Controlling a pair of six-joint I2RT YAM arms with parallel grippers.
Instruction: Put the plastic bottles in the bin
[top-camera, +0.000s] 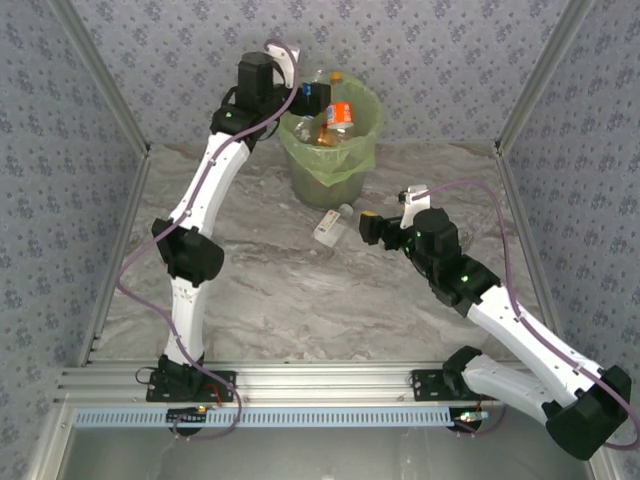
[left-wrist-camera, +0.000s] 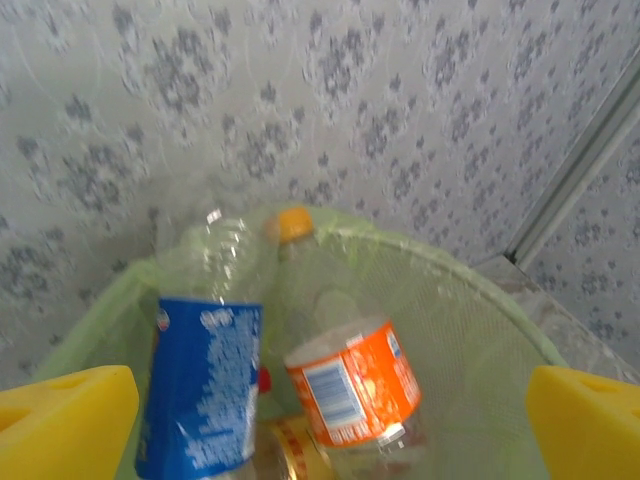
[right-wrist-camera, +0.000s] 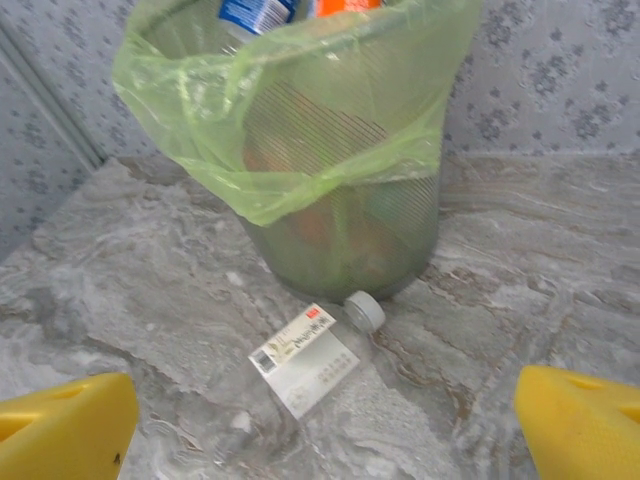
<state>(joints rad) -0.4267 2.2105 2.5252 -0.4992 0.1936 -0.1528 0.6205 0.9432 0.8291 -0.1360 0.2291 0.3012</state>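
Note:
The bin (top-camera: 362, 150), lined with a light-green bag, stands at the back of the table and holds several plastic bottles. My left gripper (top-camera: 308, 97) hangs open over its left rim. In the left wrist view the gripper (left-wrist-camera: 325, 428) looks down on a blue-labelled bottle (left-wrist-camera: 200, 385) close to the left pad (left-wrist-camera: 65, 420), an orange-labelled bottle (left-wrist-camera: 352, 385) and an orange cap (left-wrist-camera: 293, 222). One clear bottle (top-camera: 329, 226) with a white label and grey cap lies on the table at the bin's foot. My right gripper (top-camera: 383, 226) stands open just right of it, with the bottle (right-wrist-camera: 305, 360) ahead of the open gripper (right-wrist-camera: 325, 425).
Patterned walls close in the table at the back and both sides, with metal posts in the corners. The bin's mesh wall (right-wrist-camera: 350, 210) stands right behind the lying bottle. Marbled tabletop (top-camera: 300, 300) stretches in front of the bin.

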